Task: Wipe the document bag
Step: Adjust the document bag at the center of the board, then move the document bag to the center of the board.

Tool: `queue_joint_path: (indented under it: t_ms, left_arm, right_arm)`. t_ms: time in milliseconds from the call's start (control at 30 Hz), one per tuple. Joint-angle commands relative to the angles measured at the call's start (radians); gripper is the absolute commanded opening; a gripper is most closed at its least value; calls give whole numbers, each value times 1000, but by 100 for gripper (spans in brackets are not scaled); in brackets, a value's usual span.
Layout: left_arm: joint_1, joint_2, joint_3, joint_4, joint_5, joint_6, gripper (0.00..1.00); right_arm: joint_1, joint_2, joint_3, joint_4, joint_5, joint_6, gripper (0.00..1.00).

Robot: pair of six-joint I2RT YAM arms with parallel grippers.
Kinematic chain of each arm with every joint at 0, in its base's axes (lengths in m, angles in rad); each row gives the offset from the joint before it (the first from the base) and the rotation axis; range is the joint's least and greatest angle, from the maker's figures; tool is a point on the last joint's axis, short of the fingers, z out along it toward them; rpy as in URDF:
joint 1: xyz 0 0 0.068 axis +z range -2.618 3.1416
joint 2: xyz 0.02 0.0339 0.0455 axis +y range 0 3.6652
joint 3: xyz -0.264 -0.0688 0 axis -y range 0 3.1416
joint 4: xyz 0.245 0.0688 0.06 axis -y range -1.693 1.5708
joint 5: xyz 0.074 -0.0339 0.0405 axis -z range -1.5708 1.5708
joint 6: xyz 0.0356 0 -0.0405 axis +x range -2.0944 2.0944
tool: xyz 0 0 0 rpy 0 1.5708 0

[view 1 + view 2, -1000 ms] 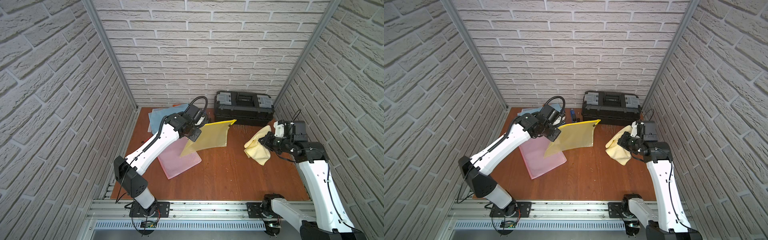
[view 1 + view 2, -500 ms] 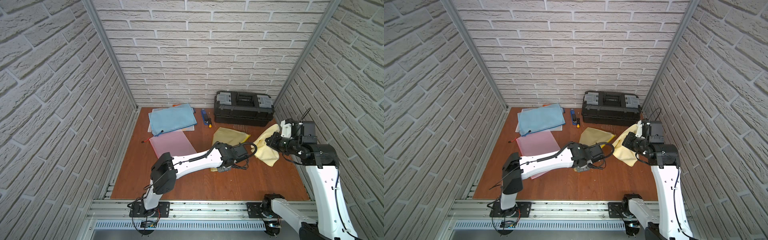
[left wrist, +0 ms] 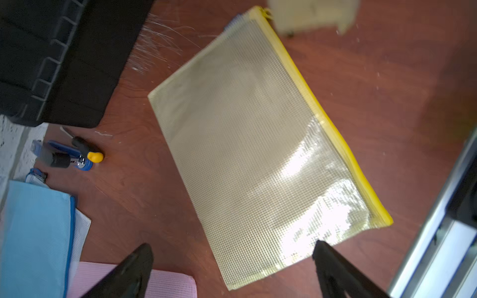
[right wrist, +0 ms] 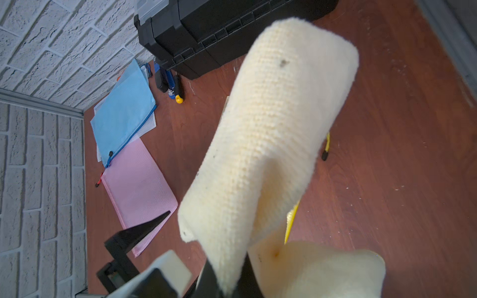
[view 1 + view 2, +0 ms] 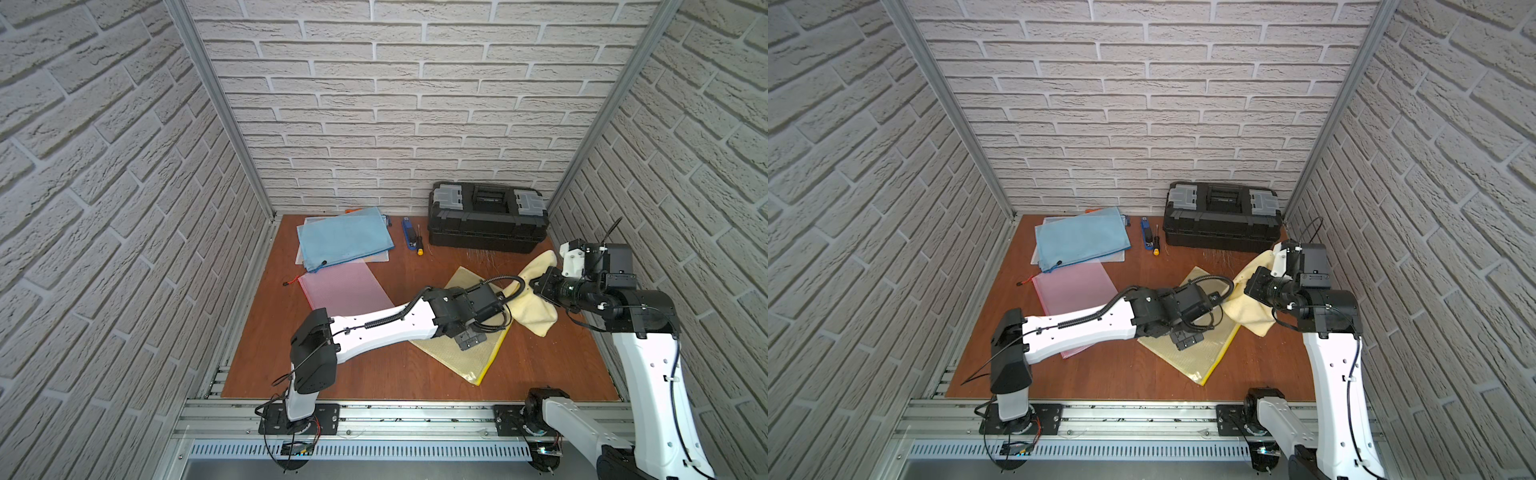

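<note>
While the yellow document bag (image 3: 258,154) lies flat on the table (image 5: 374,374) under the left gripper (image 3: 232,246), jaws apart and empty, the cloth (image 5: 536,318) clamped in the right gripper (image 5: 537,286) is best pressed flat and drawn along the mesh.

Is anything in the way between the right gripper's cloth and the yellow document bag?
No, not where the cloth hangs. The left gripper, jaws open, hangs over the yellow document bag and hides the bag's middle in both top views, close beside the cloth in the shut right gripper. Only the bag's near end and far corner show bare.
</note>
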Motion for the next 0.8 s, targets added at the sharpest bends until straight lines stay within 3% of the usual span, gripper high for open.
queue_joint_path:
  t_ms: [0,100,133,167,233,300,400,533,767]
  left_arm:
    - [156,-142,-146,93,87,-193,92]
    - [285,-227,-311,199,270,-320,64]
    - [303,-242,-356,232,312,-343,48]
    - [307,-249,-388,252,332,-351,34]
    - [296,-236,-415,255,346,-357,14]
    - [284,-210,-435,252,375,-370,3]
    - [271,-190,-492,310,435,-413,0]
    - [263,-179,-546,386,486,-461,0]
    - [265,-86,-549,394,512,-468,0]
  right_arm:
    - [0,30,-82,120,-146,25,2]
    - [53,65,-130,167,-163,38,2]
    - [82,78,-145,174,-141,40,2]
    - [116,92,-163,184,-129,40,2]
    - [188,126,-197,204,-130,43,2]
    - [263,169,-246,225,-128,54,2]
    - [334,244,-329,250,-131,65,2]
    - [353,307,-459,345,-83,108,2]
    - [352,525,-445,488,-94,119,2]
